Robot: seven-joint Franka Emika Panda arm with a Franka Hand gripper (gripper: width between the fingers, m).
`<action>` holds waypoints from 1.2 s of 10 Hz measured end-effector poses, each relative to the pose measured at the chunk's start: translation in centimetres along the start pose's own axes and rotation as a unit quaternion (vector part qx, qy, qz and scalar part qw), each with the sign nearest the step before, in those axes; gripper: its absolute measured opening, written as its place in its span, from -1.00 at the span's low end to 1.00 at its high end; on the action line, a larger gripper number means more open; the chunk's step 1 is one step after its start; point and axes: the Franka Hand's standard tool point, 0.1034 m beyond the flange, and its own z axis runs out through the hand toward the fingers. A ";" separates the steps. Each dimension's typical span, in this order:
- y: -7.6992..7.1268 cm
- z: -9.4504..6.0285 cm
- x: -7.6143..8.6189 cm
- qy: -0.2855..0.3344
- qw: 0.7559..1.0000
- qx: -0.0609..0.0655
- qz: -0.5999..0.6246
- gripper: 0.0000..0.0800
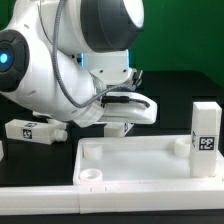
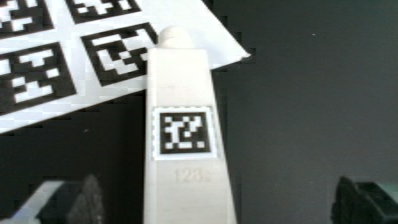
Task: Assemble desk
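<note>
- Exterior view: the desk panel (image 1: 130, 160) lies flat on the table (image 1: 170, 120) at the near side, rim up. Two round corner sockets show toward the exterior view's left, and they are empty.
- One block leg stands upright (image 1: 205, 140) at the panel's edge on the exterior view's right. Whether it sits in a socket cannot be told.
- A second leg lies on its side (image 1: 30, 130) at the exterior view's left, apart from the panel.
- The pincer (image 1: 122, 120) hangs low over the table just beyond the panel's far edge. What lies under it is mostly hidden here.
- Wrist view: a third leg (image 2: 183, 120) lies lengthwise on the table directly below, tag facing up. Its far end is at the corner of the marker board (image 2: 89, 60).
- The pincer (image 2: 217, 200) has its jaws wide apart, one fingertip (image 2: 71, 200) on each side of the leg. It touches nothing and holds nothing.
- Step in hand, as I judge it: lining up to pick up this leg.
- The next move calls for a straight descent, centred across the leg's narrow width. The jaws should then close firmly so the leg does not twist before it goes to a socket.
</note>
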 end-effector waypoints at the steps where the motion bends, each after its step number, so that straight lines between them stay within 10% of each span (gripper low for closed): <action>1: 0.1 0.2 -0.1 -0.007 1.000 0.006 0.009 0.62; 2: 0.5 0.8 -0.2 -0.041 0.998 0.030 0.037 0.62; 11: 0.9 2.5 0.8 -0.070 0.995 0.022 0.061 0.62; 12: 0.9 2.5 0.8 -0.070 0.995 0.022 0.061 0.29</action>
